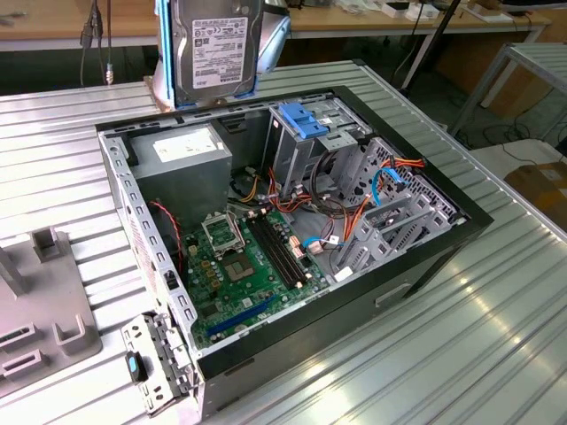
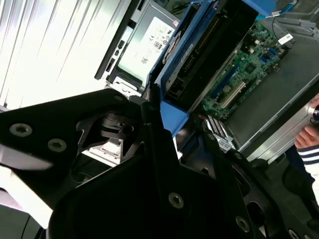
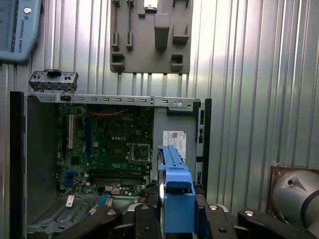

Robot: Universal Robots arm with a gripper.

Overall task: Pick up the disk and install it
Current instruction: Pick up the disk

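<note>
Room is left on every side of the disk (image 1: 213,49), which is held upright at 12 o'clock in the exterior view, above the far rim of the open computer case (image 1: 425,257) and not touching it. In the first wrist view the disk is pinched across its bright blue carrier rail by the fingers (image 3: 214,219) of the gripper (image 3: 177,214), one pressed to each side.

One case is counted, laid on its side with the lid off on the ribbed metal table (image 1: 496,354). Bare table is seen around it at 3, 5 and 9 o'clock. Inside the walls are one grey power supply (image 1: 182,155) at 10 o'clock and one green motherboard (image 1: 248,261) from the centre toward 7 o'clock. One bare blue bracket (image 1: 301,119) sits on the drive cage at 1 o'clock. Orange and blue cables (image 1: 390,204) are bunched in the grey cage at 3 o'clock.

Outside the case, one grey fixture (image 1: 40,310) is seen on the table at 8 o'clock, apart from the case wall. One small metal panel (image 1: 155,359) stands just beside the near corner at 7 o'clock. One light-blue pendant (image 3: 17,30) is seen on the table in the first wrist view. One striped sleeve (image 2: 309,152) of a person is seen near the case's outer wall in the second wrist view.
</note>
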